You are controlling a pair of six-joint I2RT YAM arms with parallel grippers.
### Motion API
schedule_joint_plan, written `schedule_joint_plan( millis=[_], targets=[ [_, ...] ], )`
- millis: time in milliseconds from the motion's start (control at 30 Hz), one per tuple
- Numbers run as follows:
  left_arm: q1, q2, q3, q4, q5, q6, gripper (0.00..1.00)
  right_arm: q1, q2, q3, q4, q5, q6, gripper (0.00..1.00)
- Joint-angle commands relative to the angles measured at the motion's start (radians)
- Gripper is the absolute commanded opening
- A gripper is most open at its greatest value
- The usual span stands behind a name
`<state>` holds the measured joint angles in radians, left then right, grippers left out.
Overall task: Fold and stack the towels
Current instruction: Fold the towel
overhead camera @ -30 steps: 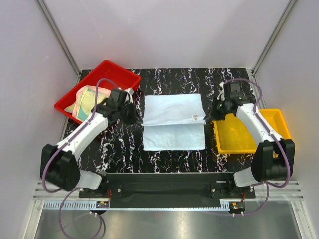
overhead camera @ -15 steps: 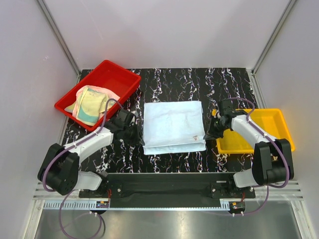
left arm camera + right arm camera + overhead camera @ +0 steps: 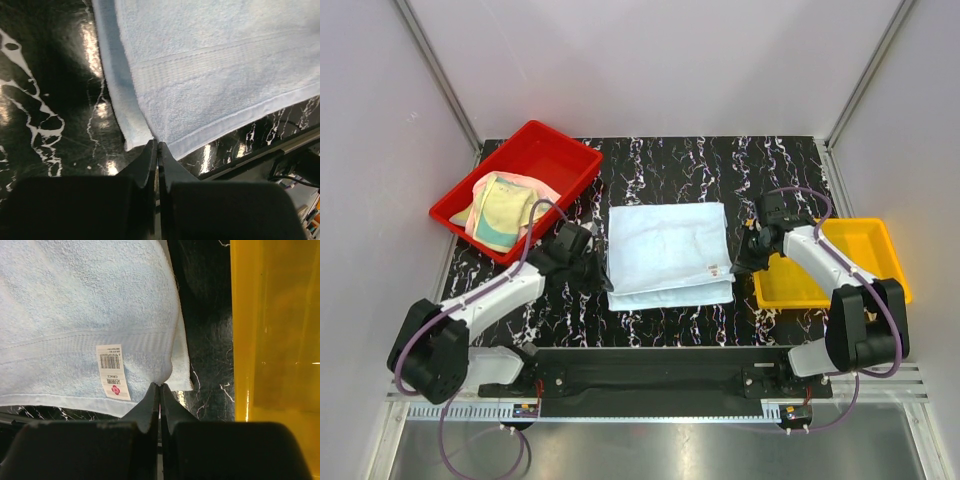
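A pale blue towel (image 3: 668, 250) lies folded in two layers in the middle of the black marbled table (image 3: 680, 160). My left gripper (image 3: 603, 278) is shut on its near left corner; in the left wrist view the fingertips (image 3: 157, 145) pinch the top layer (image 3: 210, 65) right at the corner. My right gripper (image 3: 738, 266) is shut on the near right corner (image 3: 160, 386), just beside the white barcode tag (image 3: 114, 371). More towels (image 3: 505, 210), yellow-green, pink and teal, sit bunched in the red tray (image 3: 555, 150).
The red tray stands at the back left. A yellow tray (image 3: 880, 235) stands at the right, its wall (image 3: 245, 330) close beside my right gripper. The table's near edge and the arms' base rail (image 3: 650, 360) lie just below the towel.
Both grippers have drawn the towel's held edge toward the near side, laying it over the lower half. In the last half second they have barely moved.
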<state>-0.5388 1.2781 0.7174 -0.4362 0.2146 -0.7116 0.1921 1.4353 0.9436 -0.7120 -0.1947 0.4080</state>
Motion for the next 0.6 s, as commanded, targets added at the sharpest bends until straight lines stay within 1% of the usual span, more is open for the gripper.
schedule_joint_plan(
  millis=[0,100,167,233,300,333,400,433,467,500,567],
  targets=[
    [-0.030,-0.040,-0.062,0.062,-0.034,-0.044,0.00,0.009,-0.032,-0.032,-0.003,0.054,0.009,0.00],
    [-0.038,-0.014,-0.128,0.151,0.008,-0.078,0.00,0.013,-0.012,-0.089,0.035,0.040,0.044,0.01],
    [-0.053,0.001,-0.144,0.169,-0.004,-0.095,0.00,0.024,-0.003,-0.106,0.054,0.038,0.058,0.02],
    [-0.058,0.012,-0.153,0.165,-0.023,-0.095,0.00,0.035,0.005,-0.115,0.066,0.044,0.068,0.06],
    [-0.058,0.027,-0.157,0.163,-0.046,-0.092,0.00,0.044,0.020,-0.123,0.068,0.064,0.072,0.13],
    [-0.059,0.030,-0.157,0.162,-0.047,-0.091,0.00,0.043,0.022,-0.124,0.069,0.069,0.072,0.18],
    [-0.062,0.032,-0.162,0.166,-0.035,-0.089,0.05,0.044,0.017,-0.126,0.068,0.075,0.072,0.21],
    [-0.064,0.030,-0.167,0.166,-0.035,-0.089,0.10,0.044,0.016,-0.123,0.066,0.084,0.072,0.25],
    [-0.064,0.015,-0.170,0.163,-0.034,-0.089,0.24,0.044,0.014,-0.114,0.054,0.086,0.074,0.27],
    [-0.064,0.007,-0.173,0.163,-0.031,-0.091,0.27,0.046,0.010,-0.111,0.049,0.086,0.072,0.29],
    [-0.066,-0.009,-0.170,0.149,-0.032,-0.086,0.32,0.050,0.004,-0.095,0.036,0.086,0.069,0.33]
  ],
)
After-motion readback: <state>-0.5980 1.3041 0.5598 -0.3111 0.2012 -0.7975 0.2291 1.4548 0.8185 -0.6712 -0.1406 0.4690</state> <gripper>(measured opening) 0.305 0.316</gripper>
